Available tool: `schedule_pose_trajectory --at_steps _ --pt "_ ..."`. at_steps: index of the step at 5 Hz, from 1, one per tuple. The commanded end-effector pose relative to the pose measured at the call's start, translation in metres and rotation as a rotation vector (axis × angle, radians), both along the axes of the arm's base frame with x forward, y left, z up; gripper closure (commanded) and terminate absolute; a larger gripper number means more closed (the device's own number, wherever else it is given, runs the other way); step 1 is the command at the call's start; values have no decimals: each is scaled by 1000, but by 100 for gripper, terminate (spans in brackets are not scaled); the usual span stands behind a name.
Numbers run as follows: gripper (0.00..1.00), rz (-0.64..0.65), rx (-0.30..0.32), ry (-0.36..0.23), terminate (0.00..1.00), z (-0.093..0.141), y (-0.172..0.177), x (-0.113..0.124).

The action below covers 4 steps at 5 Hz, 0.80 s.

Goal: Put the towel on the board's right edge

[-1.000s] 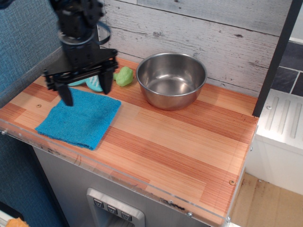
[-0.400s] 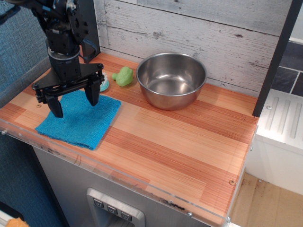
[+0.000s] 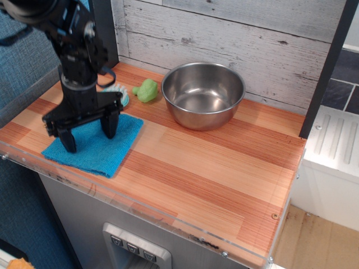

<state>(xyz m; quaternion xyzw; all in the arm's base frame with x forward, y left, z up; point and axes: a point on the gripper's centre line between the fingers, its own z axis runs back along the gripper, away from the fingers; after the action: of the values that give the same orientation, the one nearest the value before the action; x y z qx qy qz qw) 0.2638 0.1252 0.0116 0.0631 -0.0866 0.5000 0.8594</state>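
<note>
The bright-blue towel (image 3: 98, 147) lies flat at the left end of the striped wooden board (image 3: 213, 168). My black gripper (image 3: 88, 134) hangs straight down over the towel. Its jaws are open wide. The left fingertip (image 3: 70, 147) and the right fingertip (image 3: 108, 131) reach down to the cloth's surface, and I cannot tell whether they press into it. Nothing is held between them. The board's right edge (image 3: 289, 185) is far from the towel.
A steel bowl (image 3: 203, 93) stands at the back middle of the board. A small green lump (image 3: 147, 89) lies left of it, and a teal brush (image 3: 119, 95) sits partly hidden behind my arm. A whitewashed plank wall rises behind.
My gripper has come down and slightly toward the front, from above the towel's back edge to its surface. The jaws stayed open. The towel has not moved.
</note>
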Motion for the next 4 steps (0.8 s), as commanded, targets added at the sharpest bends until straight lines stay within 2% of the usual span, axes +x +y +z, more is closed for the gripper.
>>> schedule_pose_trajectory --at_steps 1,2,4 --pt "0 36 -73 -14 0 -10 -5 3" --pt "0 65 -142 -43 0 -5 -23 7" --pt "0 -36 -161 -59 0 9 -94 14"
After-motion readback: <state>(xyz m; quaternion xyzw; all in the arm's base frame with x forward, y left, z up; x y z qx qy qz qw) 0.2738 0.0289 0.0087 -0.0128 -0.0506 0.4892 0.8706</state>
